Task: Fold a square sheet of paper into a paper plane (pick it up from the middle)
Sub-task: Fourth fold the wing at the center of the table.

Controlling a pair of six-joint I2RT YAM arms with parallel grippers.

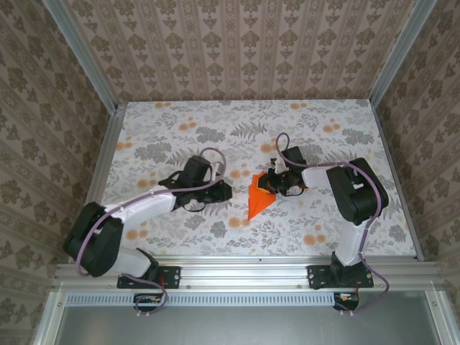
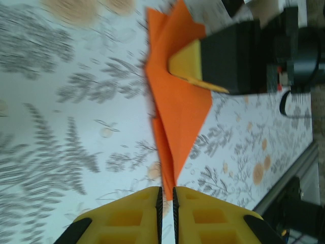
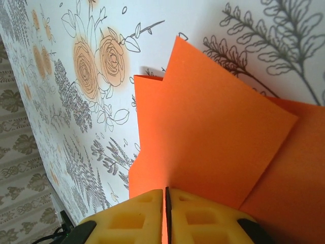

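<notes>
The creased orange paper (image 1: 257, 201) lies at the overhead view's centre. Right claw (image 3: 166, 191) is pressed down on its flap. The left claw (image 2: 167, 189) nearly closes at its tip; it grips nothing. I'd anchor right, crease slowly.

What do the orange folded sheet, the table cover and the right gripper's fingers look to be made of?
Orange sheet: thin matt paper, plain colour; it shows sharp straight creases and thin edges. Table cover: smooth printed floral sheet, paper or vinyl, cannot tell which. Fingers of the right gripper: matt yellow hard plastic, going by the moulded square recesses.
</notes>
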